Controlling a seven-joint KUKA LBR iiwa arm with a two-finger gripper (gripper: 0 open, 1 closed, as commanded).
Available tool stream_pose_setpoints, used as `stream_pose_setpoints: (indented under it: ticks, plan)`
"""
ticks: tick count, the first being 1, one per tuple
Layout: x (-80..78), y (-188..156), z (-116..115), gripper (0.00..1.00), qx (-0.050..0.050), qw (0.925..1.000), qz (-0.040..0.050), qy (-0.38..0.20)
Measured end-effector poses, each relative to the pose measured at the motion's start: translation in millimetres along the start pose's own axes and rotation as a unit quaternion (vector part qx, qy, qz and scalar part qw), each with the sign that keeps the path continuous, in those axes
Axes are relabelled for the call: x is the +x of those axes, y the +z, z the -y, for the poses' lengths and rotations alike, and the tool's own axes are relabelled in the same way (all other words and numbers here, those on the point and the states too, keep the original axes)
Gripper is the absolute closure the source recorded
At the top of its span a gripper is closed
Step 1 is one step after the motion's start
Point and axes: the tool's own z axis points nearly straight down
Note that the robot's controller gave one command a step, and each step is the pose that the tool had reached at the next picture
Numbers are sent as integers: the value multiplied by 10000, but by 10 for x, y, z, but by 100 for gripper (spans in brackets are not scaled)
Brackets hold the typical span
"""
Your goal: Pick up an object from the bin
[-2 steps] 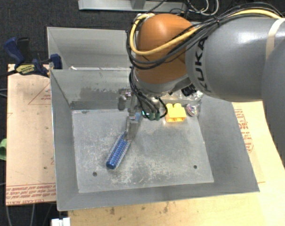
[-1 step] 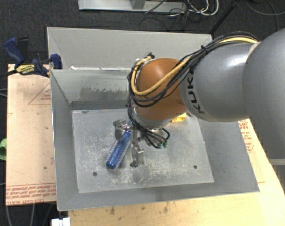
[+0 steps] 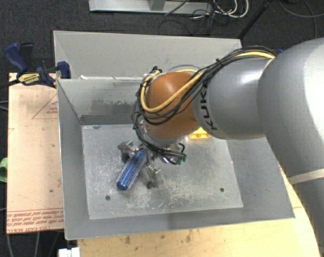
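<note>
Blue knobbly cylinder [image 3: 128, 173], aslant, upper end under the claw [image 3: 140, 164]

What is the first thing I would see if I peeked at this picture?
You would see the big silver arm first. It reaches in from the right, with a round orange cover at its wrist, above the middle of the grey bin. Under it a bumpy blue roller lies slanted on the floor, left of middle, and the gripper is down at the roller's upper end.
</note>
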Motion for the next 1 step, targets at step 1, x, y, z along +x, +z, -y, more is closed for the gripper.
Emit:
stream_pose_setpoints:
  ticks: [1]
  plan:
    - [2, -5, 2, 100, -1, 10000, -1, 4]
